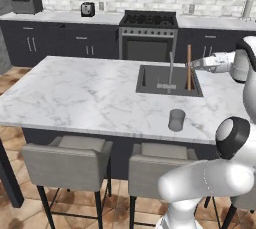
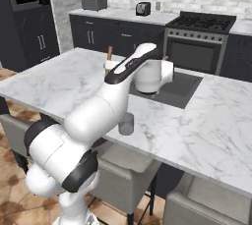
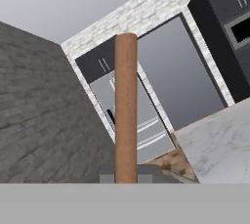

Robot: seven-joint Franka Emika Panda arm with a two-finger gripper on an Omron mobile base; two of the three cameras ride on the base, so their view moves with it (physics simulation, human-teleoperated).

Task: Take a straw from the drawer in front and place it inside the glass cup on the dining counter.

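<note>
1. Gripper (image 1: 192,64) clamps the straw (image 1: 189,67), upright on the near side of the sink (image 1: 145,79).
2. Carrying step now: cup (image 1: 176,120) waits near the counter (image 1: 75,93) edge.
3. Next, I'd say: swing over the cup, lower straight in.

The gripper's fingers cannot be made out in the left base view: the hand ends at the straw (image 1: 189,66), too small to show how the jaws stand. In the right base view the arm's own white links cover the gripper, and just the straw's top end (image 2: 109,53) rises above them, so its lower part and the grip are hidden. The glass cup (image 2: 126,124), below the jaws, is partly hidden behind the forearm. In the hand view the straw's base (image 3: 126,110) is cut off below.
</note>
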